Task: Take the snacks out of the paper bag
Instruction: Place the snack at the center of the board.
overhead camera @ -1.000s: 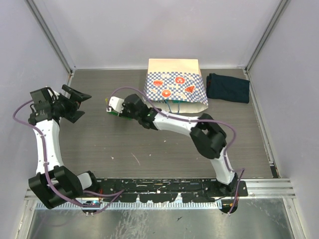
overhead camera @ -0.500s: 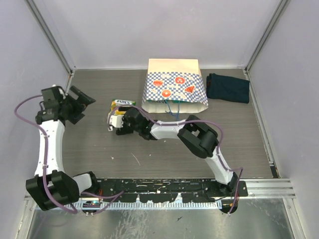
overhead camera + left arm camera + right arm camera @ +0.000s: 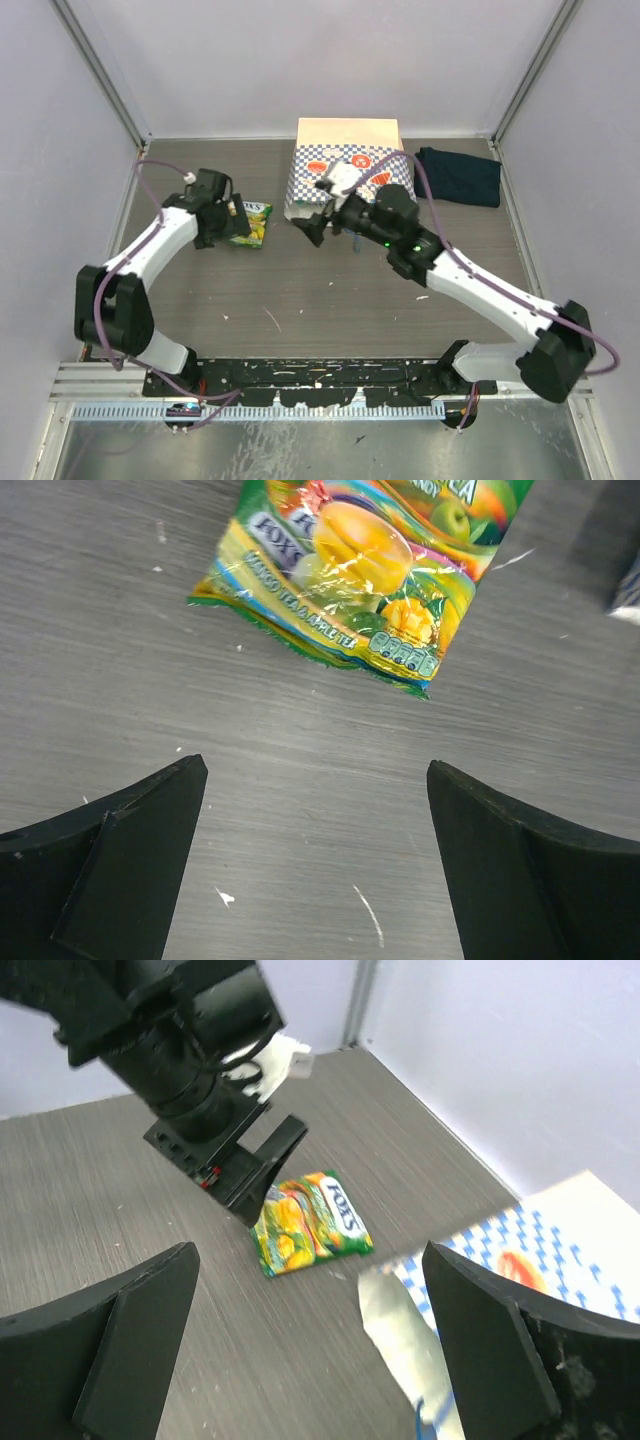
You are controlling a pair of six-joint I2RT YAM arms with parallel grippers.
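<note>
Top view: my right gripper (image 3: 325, 225) has just dropped 1 green snack packet (image 3: 248, 222) and swung back to the paper bag (image 3: 348, 140), jaws wide and empty. The left gripper (image 3: 225, 228) has slid in, with the packet at its tips. So 1 is out; I'd guess the rest are still bagged.

Left wrist: jaws spread, packet (image 3: 360, 560) flat just ahead, untouched.

Right wrist: bag (image 3: 520, 1250) off to its right.

Scuffed grey wood-grain table (image 3: 300, 300), pale walls, navy cloth (image 3: 458, 176) beside the bag.

Grey wood-grain table (image 3: 300, 295) enclosed by plain walls (image 3: 300, 60), seemingly pale lilac.
</note>
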